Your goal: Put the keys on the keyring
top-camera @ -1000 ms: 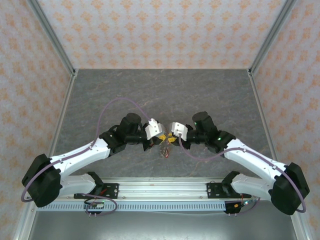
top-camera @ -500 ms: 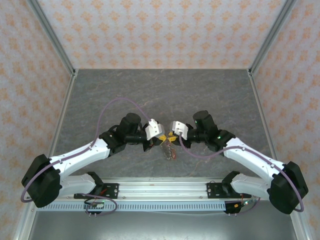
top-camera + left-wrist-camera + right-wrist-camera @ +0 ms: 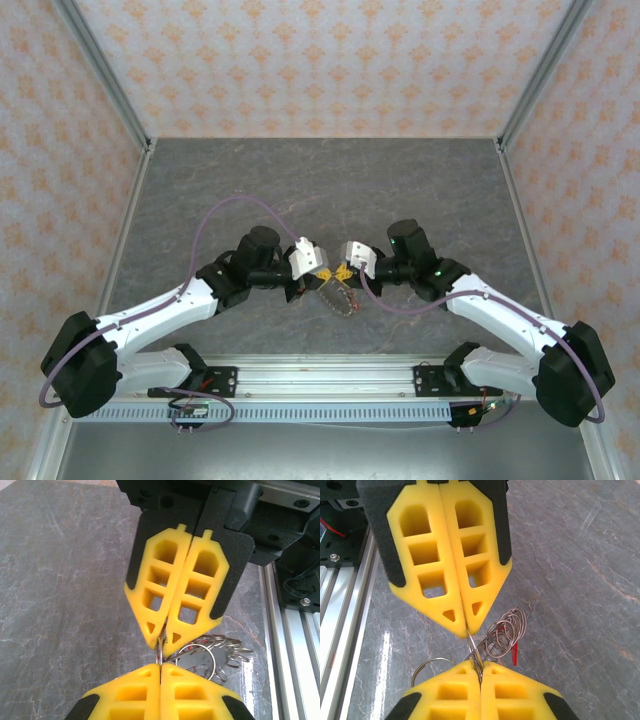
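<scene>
Left gripper (image 3: pixel 160 669): its yellow padded fingers are pressed together, with a thin loop of wire running into the seam at their tips. Right gripper (image 3: pixel 480 666): also pressed together, pinching wire from the same bundle. The two grippers meet tip to tip, almost touching, above the middle of the grey marbled table (image 3: pixel 200 190).

The keyring (image 3: pixel 340 298) hangs from that meeting point toward 6 o'clock in the overhead view, a tangle of grey loops just above the table or brushing it; which is unclear. From the right wrist, the keys (image 3: pixel 507 630) cluster at 1 o'clock from the fingertips, one red tag (image 3: pixel 514 652) pointing down, and a single round loop (image 3: pixel 427 672) sticks out at 9 o'clock.

Judgement: the step in hand looks like working the ring's coil while both grippers hold it. To do it well, keep both pinches firm, since thin wire can slide out between soft pads. Any parting or twisting should be small and slow, along the line between the tips. With the fingertips this close, they could bump, and the hanging bundle may swing and drag on the table.
</scene>
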Controlling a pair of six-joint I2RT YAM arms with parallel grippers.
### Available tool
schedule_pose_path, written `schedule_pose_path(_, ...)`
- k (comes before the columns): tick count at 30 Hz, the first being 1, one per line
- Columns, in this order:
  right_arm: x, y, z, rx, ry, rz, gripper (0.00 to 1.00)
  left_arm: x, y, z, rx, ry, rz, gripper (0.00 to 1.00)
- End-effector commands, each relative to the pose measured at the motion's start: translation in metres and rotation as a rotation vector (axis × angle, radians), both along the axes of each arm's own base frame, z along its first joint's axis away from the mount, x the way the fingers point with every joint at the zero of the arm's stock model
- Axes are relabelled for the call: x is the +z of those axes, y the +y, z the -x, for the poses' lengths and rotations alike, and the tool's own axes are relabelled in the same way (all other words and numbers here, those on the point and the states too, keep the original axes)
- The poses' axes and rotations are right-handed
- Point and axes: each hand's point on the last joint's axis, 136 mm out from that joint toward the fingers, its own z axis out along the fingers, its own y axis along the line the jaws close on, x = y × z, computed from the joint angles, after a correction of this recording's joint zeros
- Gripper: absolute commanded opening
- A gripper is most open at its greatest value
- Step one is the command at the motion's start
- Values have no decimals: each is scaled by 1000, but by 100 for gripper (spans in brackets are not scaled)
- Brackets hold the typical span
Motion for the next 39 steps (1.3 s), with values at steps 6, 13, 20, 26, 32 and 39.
schedule_pose_path(6, 26, 2, 3, 28, -4, -18, 0, 9, -5, -5, -16, -48, -6, 5)
schedule_pose_path(13, 31, 2, 2, 10, 2, -6, 0, 5, -10, -4, -47, -41, -42, 10)
schedule_pose_path(20, 36, 4, 2, 7, -2, -13, 0, 0, -13, -4, -58, -27, -57, 12)
schedule_pose_path(26, 41, 7, 0, -1, -16, -44, 0, -2, -17, -3, -75, -19, -64, 9)
schedule_pose_path(32, 34, -1, -3, -51, -40, -23, 4, -1, -14, -3, -59, -38, -46, 0)
schedule_pose_path(39, 18, -4, 3, -50, 3, -38, 13, 19, -18, 1, -64, -69, 67, 0)
